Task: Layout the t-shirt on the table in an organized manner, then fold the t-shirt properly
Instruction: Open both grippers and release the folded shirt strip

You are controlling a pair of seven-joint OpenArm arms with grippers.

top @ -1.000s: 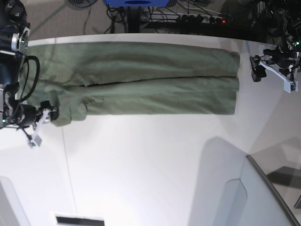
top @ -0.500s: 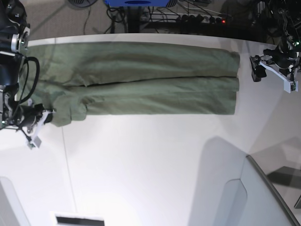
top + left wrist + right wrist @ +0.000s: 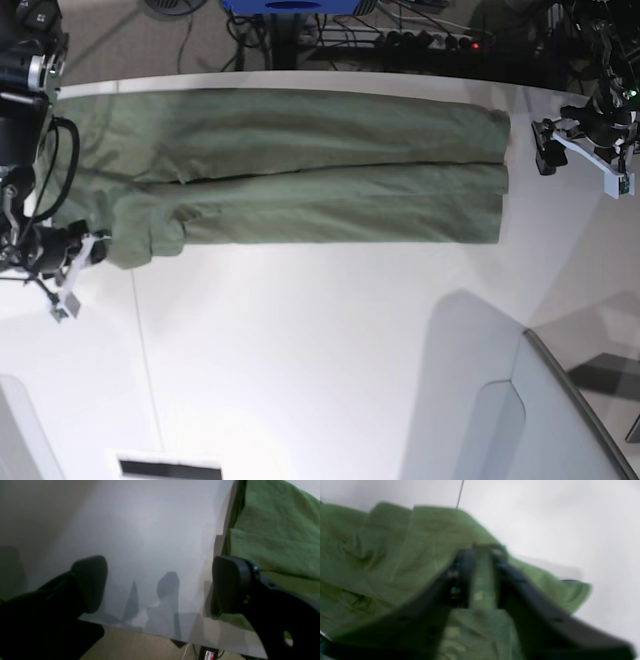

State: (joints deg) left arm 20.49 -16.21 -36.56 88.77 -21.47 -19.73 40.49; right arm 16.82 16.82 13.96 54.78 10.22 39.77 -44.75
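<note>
A: Beyond the far edge?
B: Dim floor (image 3: 130,40), tangled cables (image 3: 400,30), power strip (image 3: 430,40) with red light.
A: Near corner?
B: Grey panel (image 3: 560,420), shadowed.

Base view: sharp, evenly lit from above, table (image 3: 330,340) bright white, mild washout near bottom centre. Grey panel at lower right throws a soft broad shadow across the table. Background beyond the far edge is dim.

Left wrist view: dull, greyish, low contrast. Left tool (image 3: 160,585) fingers are near-black silhouettes, slightly soft. Their shadows fall forward on the table, soft-edged. T-shirt (image 3: 275,530) at right is in reasonable focus.

Right wrist view: heavy motion blur mainly on the tool and the cloth near it; right tool (image 3: 482,560) smeared, edges unreadable. Fabric folds at left are clearly readable. Table at upper right is overexposed, featureless.
</note>
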